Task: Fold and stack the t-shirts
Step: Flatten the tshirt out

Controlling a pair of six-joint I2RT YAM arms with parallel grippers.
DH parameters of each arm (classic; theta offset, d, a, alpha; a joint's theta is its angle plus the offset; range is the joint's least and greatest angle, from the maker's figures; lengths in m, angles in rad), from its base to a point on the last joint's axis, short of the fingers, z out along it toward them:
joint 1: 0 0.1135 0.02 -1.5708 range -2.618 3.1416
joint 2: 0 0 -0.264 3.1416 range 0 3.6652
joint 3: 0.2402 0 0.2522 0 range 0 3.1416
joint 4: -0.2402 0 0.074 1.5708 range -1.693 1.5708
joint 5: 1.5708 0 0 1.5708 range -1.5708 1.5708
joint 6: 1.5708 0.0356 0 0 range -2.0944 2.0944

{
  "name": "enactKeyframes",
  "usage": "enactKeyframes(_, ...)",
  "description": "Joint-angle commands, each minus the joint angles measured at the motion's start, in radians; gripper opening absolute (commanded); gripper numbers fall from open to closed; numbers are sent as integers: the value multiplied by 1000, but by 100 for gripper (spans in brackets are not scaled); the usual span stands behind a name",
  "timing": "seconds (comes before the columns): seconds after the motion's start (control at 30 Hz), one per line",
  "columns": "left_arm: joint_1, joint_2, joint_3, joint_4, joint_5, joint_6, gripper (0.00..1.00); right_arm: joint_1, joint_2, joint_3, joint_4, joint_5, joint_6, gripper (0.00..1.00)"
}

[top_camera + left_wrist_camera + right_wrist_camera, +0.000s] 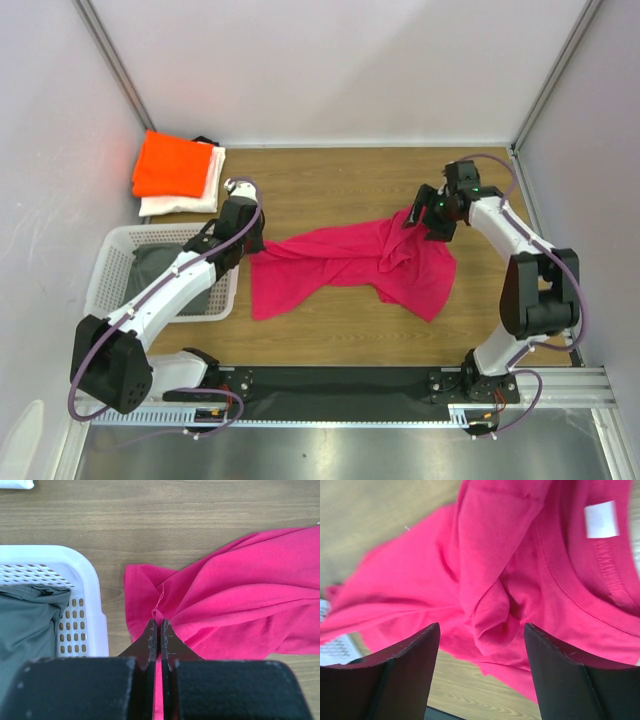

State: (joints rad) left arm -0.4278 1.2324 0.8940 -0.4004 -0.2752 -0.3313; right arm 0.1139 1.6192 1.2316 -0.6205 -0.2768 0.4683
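A magenta-pink t-shirt (355, 262) lies crumpled across the middle of the wooden table. My left gripper (158, 623) is shut on a pinch of its left edge (155, 611), next to the basket. My right gripper (481, 630) hangs open over the shirt's right end near the collar, where a white label (600, 520) shows; a bunched fold (492, 612) lies below the jaws, untouched. In the overhead view that gripper (425, 218) sits at the shirt's upper right. A folded orange t-shirt (172, 165) rests on a folded white t-shirt (185, 201) at the back left.
A white lattice basket (112, 250) stands at the left with grey cloth (160, 270) inside; its corner (92, 600) is just left of my left gripper. White walls close in the table on three sides.
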Motion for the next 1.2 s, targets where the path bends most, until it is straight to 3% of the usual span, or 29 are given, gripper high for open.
enactKeyframes(0.0, 0, -2, 30, 37, 14, 17, 0, 68, 45, 54, 27, 28, -60, 73)
enactKeyframes(0.13, 0, -8, 17, 38, 7, 12, 0, 144, 83, 155, -36, 128, -108, 72)
enactKeyframes(0.4, 0, -22, 2, 37, 2, 11, 0, 286, 160, 253, -196, 361, 9, 60)
enactKeyframes(0.57, 0, -34, -17, 40, 7, 14, 0, 309, 208, 210, -217, 363, 55, 60)
enactKeyframes(0.77, 0, -54, -35, 38, 13, 26, 0, 317, 205, 122, -113, 324, 98, 57)
enactKeyframes(1.17, 0, -88, -72, 44, 19, 40, 0, 360, 263, 149, -94, 332, 127, 50)
